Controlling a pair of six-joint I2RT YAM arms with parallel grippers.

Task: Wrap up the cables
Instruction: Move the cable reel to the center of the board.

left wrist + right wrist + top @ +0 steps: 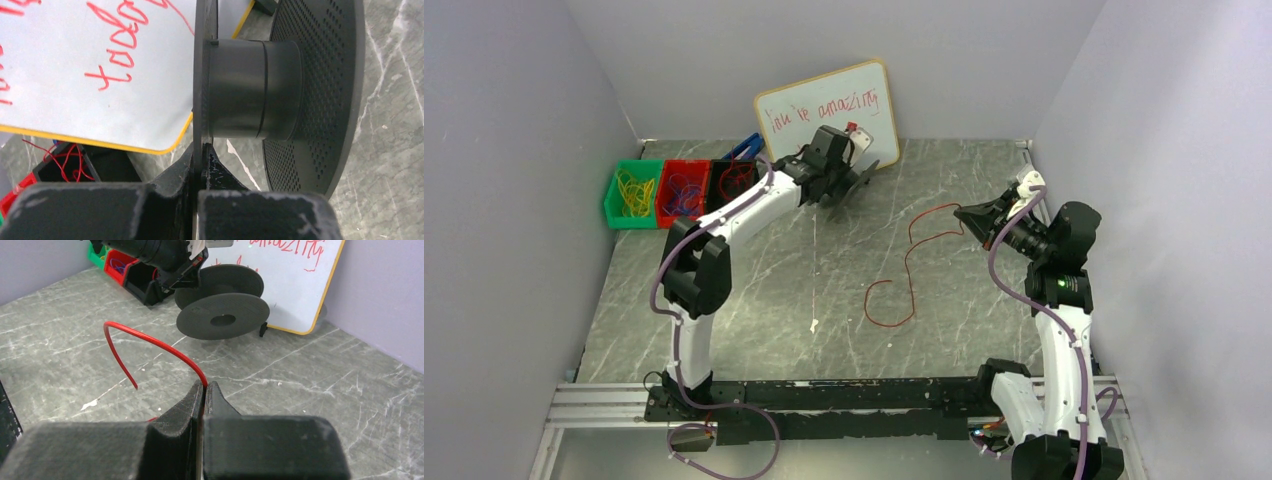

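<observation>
The left fingers (pixel 177 170) are pressed tight on the thin edge of one flange of the black spool (pixel 250 90). This leaves the hub and the perforated far flange free. Gripping by the rim looks deliberate, since it keeps the bare hub open for winding. The spool is held up in front of the whiteboard (pixel 75 75), and it seems clear of the desk.

The right fingers (pixel 182 405) are closed on the red cable (pixel 150 340) close to one end. From the pinch a short length arches up and over toward the spool. The rest of the cable trails across the middle of the desk (pixel 754 300) in a loose S with a curl at its far end, well apart from the spool. Holding it near the tip probably lets that end be led to the hub first. No turn is on the hub yet.

The desk is grey marbled stone with pale veins. At its far left corner stand a green bin (pixel 632 195), a red bin (pixel 682 190) and a black bin (pixel 734 180), each holding tangles of thin wire. Plain pale walls close in three sides. An aluminium rail (pixel 604 405) along the near edge carries both arms.
</observation>
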